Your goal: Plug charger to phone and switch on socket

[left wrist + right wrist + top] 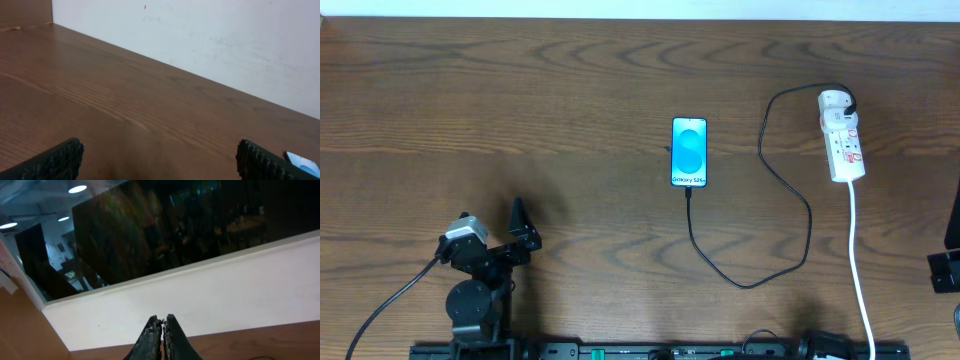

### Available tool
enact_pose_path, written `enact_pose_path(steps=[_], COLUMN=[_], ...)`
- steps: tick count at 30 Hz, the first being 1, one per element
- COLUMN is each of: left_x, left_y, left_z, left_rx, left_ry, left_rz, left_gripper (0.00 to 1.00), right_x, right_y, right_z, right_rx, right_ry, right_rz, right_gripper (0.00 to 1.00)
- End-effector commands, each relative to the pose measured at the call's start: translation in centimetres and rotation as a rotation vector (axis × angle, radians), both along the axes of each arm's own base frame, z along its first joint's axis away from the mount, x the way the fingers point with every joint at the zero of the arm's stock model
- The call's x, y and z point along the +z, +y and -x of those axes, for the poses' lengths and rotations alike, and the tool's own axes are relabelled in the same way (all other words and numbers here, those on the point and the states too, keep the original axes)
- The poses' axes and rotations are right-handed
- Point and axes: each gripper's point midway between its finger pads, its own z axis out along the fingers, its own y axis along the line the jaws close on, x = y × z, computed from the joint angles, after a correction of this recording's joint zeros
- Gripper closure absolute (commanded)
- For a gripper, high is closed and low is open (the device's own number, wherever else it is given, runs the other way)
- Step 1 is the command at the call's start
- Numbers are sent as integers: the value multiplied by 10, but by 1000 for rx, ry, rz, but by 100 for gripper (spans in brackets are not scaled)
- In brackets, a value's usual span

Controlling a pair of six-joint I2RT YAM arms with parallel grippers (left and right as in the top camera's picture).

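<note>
Where the table is nearest the robot, the left gripper hangs low over the bare wood. Its 2 fingers are spread wide, with nothing between them. The right gripper is off at the right side, pointing up at a white wall and a dark window. Its 2 fingers are pressed tight together and hold nothing.

A bit farther out, the charger lies in a big loop on the table. One end touches the near short edge of the phone. The phone lies flat in the middle, blue screen up. The charger's other end has a white plug, and it sits in the far end of the socket. The socket lies well to the right of the phone. Its white cord runs toward the robot. The red switches are too small to tell if they are on.
</note>
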Motion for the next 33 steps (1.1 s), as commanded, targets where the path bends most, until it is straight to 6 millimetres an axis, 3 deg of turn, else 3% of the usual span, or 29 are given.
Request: enact_pose_path(steps=[1,4,10,16,21,26,27,28,33], left_x=[-8,-23,-13,-26,-26,-26,-26,-26,-26], left_y=[-2,-5,-5,-4,-4,-4,-4,-4,-4], left_z=[-1,-3,-5,-4,-4,-4,-4,-4,-4], left_rx=[-11,-30,-30,-24,-24,-24,-24,-24,-24], left_ry=[7,31,-12,42,42,42,42,42,42], left_rz=[-2,-9,-11,-9,-9,-9,-9,-9,-9], left_gripper=[2,2,2,2,2,2,2,2,2], right_x=[2,2,4,5,8,25,25,24,0], right_y=[3,5,7,7,7,8,8,8,6], right_z=[6,7,8,8,9,12,12,12,7], right_rx=[7,18,33,33,34,33,34,34,28], right_ry=[-17,-19,-26,-30,-44,-114,-115,-110,-9], right_rz=[17,18,19,20,20,28,27,24,4], right_gripper=[97,98,98,91,71,37,8,1,1])
